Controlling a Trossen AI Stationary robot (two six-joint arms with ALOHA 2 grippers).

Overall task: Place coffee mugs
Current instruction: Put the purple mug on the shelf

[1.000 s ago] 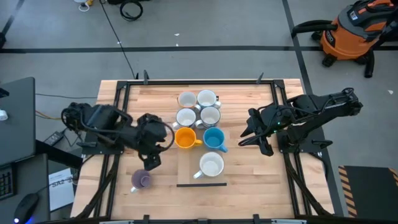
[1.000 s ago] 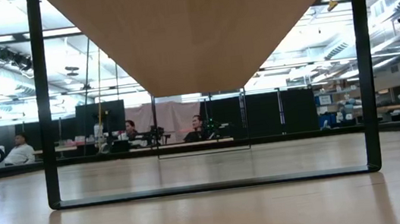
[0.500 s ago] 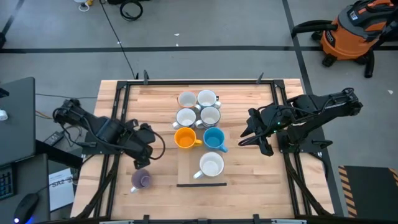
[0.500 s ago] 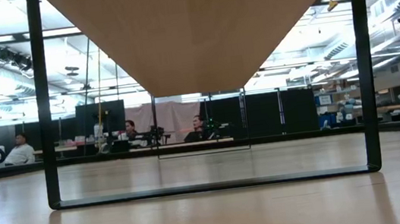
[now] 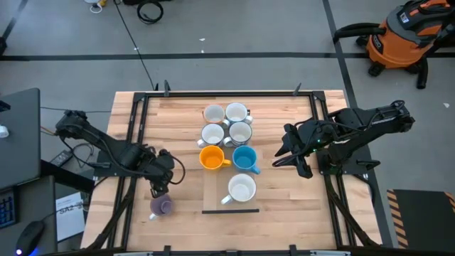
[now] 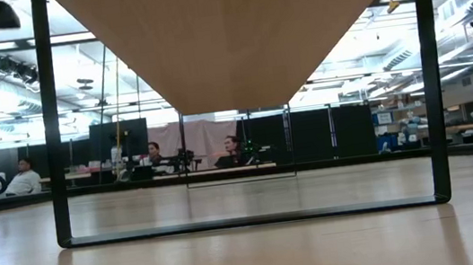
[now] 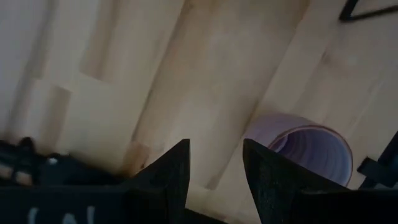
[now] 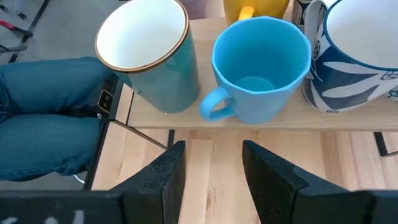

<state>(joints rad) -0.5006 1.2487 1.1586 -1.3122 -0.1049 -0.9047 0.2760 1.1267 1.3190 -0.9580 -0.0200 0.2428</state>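
Left gripper (image 5: 158, 192), fingers apart and holding nothing, has drawn back toward the counter's (image 5: 284, 206) left edge, now just above the purple mug (image 5: 161, 206). White mug (image 5: 242, 189) sits alone; farther back, yellow-orange mug (image 5: 211, 158), blue mug (image 5: 244, 158) and four pale mugs (image 5: 226, 124) unchanged. Right gripper (image 5: 283, 151) unmoved, fingers apart, empty.

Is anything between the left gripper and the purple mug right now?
Nothing visible. The left gripper, fingers open, hangs just above the purple mug, which stands alone on bare table, apart from the cluster of other mugs.
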